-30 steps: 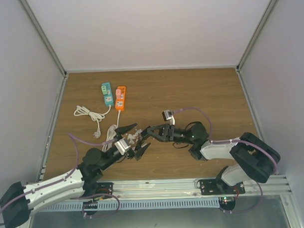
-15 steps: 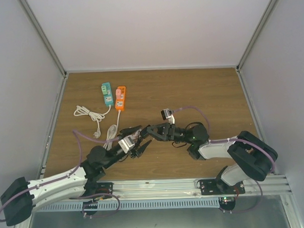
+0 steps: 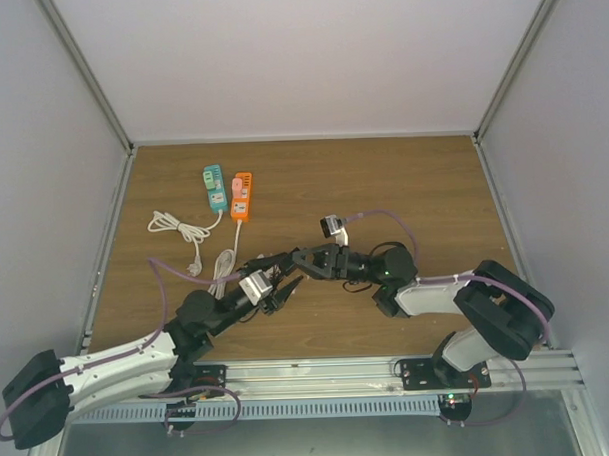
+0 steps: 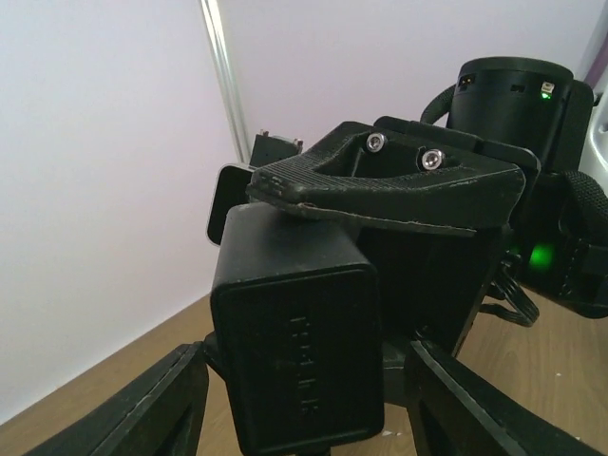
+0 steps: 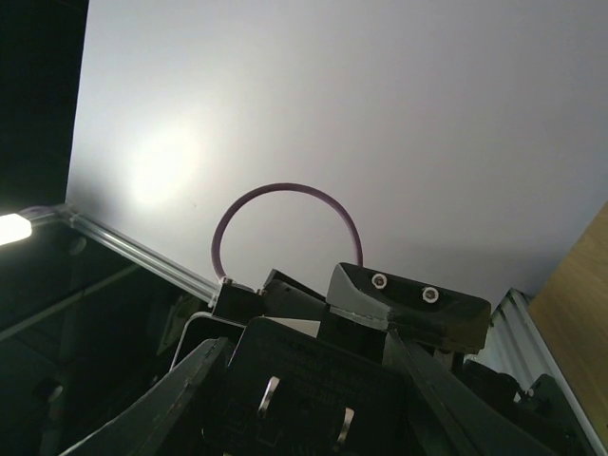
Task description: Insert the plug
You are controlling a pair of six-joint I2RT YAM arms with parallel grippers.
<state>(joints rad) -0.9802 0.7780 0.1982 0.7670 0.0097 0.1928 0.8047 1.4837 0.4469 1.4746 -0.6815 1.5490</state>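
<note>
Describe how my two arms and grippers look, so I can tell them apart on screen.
They match: the left arm and right arm have white links between black joints, each with a purple cable. The left gripper and right gripper are black, with ribbed fingers fastened by two silver screws.

From above we look down on the whole table (image 3: 403, 175); our 2 wrist cameras face each other, very near, sharing the plug (image 4: 299, 370).

Left pincer (image 3: 279, 276) touching right pincer (image 3: 304, 263), mid-table (image 3: 433, 183)
</note>
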